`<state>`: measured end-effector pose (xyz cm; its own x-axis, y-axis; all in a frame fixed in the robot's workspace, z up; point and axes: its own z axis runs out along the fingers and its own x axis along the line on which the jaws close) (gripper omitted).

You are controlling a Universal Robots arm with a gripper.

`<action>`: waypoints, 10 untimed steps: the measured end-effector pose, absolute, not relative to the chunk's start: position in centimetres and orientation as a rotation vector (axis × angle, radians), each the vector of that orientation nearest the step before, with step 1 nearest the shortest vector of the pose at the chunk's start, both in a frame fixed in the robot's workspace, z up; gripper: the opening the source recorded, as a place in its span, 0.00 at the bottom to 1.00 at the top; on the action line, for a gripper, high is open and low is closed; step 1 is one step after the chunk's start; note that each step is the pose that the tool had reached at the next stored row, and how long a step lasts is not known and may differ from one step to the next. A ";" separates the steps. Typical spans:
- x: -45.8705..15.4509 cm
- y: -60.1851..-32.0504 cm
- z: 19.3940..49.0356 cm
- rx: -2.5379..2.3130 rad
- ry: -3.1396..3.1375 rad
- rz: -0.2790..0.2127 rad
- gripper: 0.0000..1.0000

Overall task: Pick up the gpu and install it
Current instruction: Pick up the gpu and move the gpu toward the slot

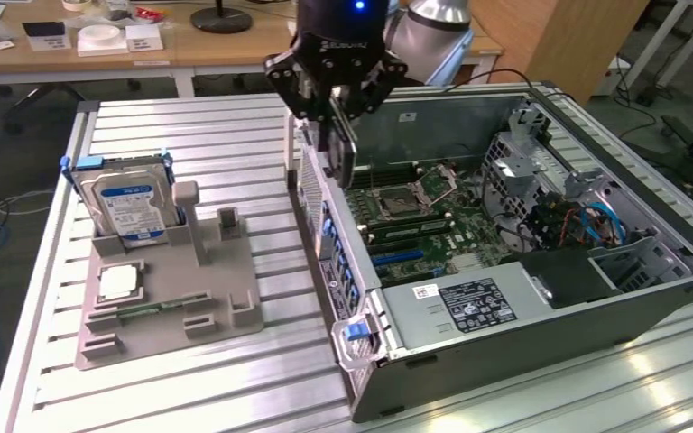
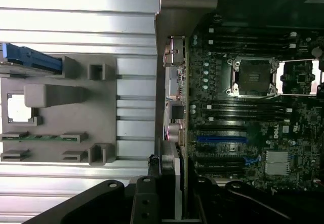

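Note:
The gpu (image 1: 343,152), a thin dark card, hangs on edge below my gripper (image 1: 337,106), which is shut on its upper part. It hovers above the rear wall of the open computer case (image 1: 635,298), over the near edge of the motherboard (image 1: 425,221). In the wrist view the card's edge (image 2: 171,176) runs out from between the black fingers (image 2: 144,203), in line with the case wall and beside the blue expansion slot (image 2: 221,139). That blue slot (image 1: 401,256) lies lower on the board than the card, apart from it.
A grey fixture tray (image 1: 220,302) lies on the slatted table at the exterior view's left, holding a hard drive (image 1: 130,203), a processor chip (image 1: 118,282) and a green memory stick (image 1: 142,311). The power supply (image 1: 473,307) and drive cage (image 1: 533,153) fill parts of the case.

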<state>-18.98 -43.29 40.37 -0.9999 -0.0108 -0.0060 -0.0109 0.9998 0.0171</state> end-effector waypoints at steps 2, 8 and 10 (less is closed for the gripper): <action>-18.1 -43.3 40.4 -0.017 3.136 0.027 0.28; -15.3 -43.3 40.3 -0.017 3.136 0.027 0.28; -14.4 -43.3 40.3 -0.017 3.136 0.027 0.28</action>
<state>-14.45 -43.28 40.27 -0.9999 -0.0106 -0.0059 -0.0107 0.9998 0.0170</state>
